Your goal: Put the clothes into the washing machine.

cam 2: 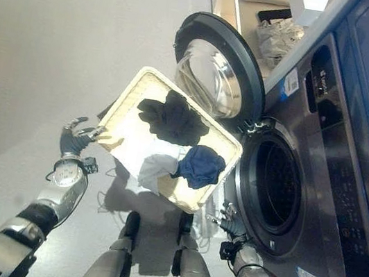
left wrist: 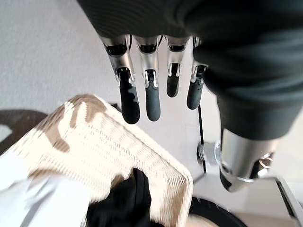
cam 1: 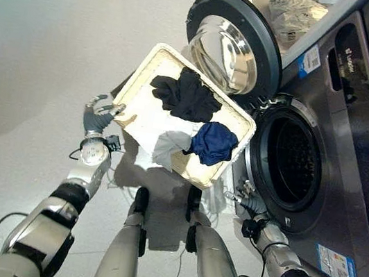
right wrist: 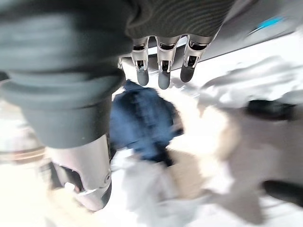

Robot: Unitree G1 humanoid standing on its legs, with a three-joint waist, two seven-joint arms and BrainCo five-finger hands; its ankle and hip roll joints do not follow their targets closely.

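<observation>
the left hand (cam 1: 101,117) sits at the outer end of a cream woven rectangular basket (cam 1: 143,74), and its wrist view shows the fingers (left wrist: 129,101) hanging straight and relaxed just beyond the rim, curled round nothing; whether it touches the rim i cannot tell. the right hand (cam 1: 247,201) is low beside the washer, near the basket's other end, and its fingers (right wrist: 163,78) are likewise straight and loose, holding nothing. the basket is tilted, its long axis running from the left hand toward the round opening of the grey front-loading washing machine (cam 1: 290,171), whose dark-rimmed glass door (cam 1: 233,42) stands swung open above the basket. inside the basket lie the clothes: a crumpled black garment (cam 1: 187,95) near the middle, a bunched navy blue garment (cam 1: 213,143) at the end nearest the drum, and a white and grey cloth (cam 1: 163,141) between them toward the lower rim. the navy piece lies just beside the right hand, on the side away from the drum mouth, so the right hand looks the nearer one for picking it up. the short carry from that end of the basket into the opening would run along the basket's long axis. nothing appears to be inside the drum yet, so the task seems to be at its start.
</observation>
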